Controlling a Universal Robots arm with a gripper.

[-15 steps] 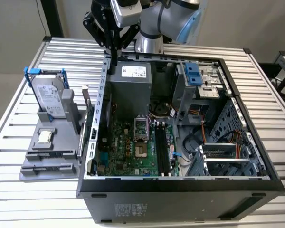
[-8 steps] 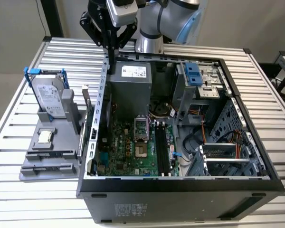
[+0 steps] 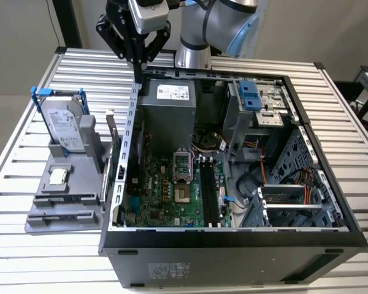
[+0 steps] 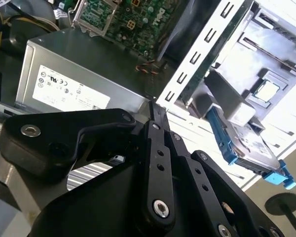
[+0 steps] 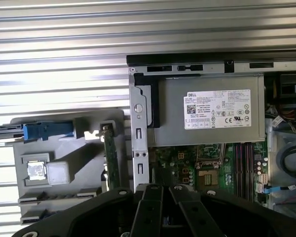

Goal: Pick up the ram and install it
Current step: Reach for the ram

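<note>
Your gripper (image 3: 137,63) hangs empty over the case's (image 3: 233,251) rear edge, its fingers pressed together. The first wrist view shows you an expansion card standing on edge in the holder (image 5: 84,163), just beside the case.

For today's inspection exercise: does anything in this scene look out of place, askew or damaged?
Nothing stands out. An expansion card stands on edge in the grey holder beside the open case, the drive and chip sit in their seats, and the claw hangs over the case's corner.
</note>
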